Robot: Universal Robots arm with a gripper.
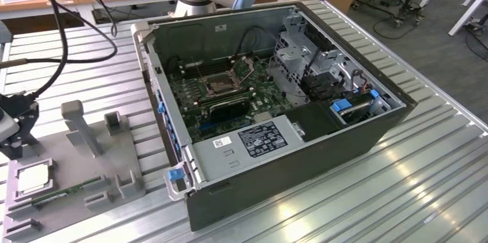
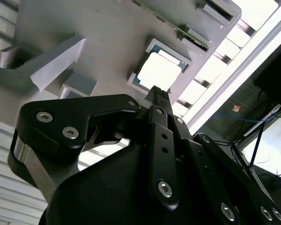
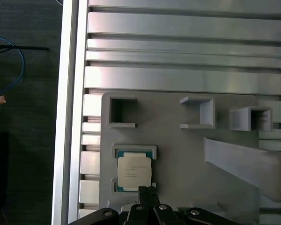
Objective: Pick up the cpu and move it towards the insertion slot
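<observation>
On the ribbed table (image 1: 396, 197), hand (image 3: 146, 191) hangs by cpu (image 3: 134, 171), memory stick (image 1: 68, 190) beside.

The exterior view's left edge cuts off the claw (image 1: 22, 140), leaving part of its body out of frame. In the first wrist view the claw (image 3: 147, 190) covers the nearest edge of the cpu (image 3: 135, 169). In the second wrist view its black body hides the grey tray (image 2: 107, 42) beneath it. Well apart from the claw, the insertion slot (image 1: 221, 86) is too small to show its contacts.
</observation>
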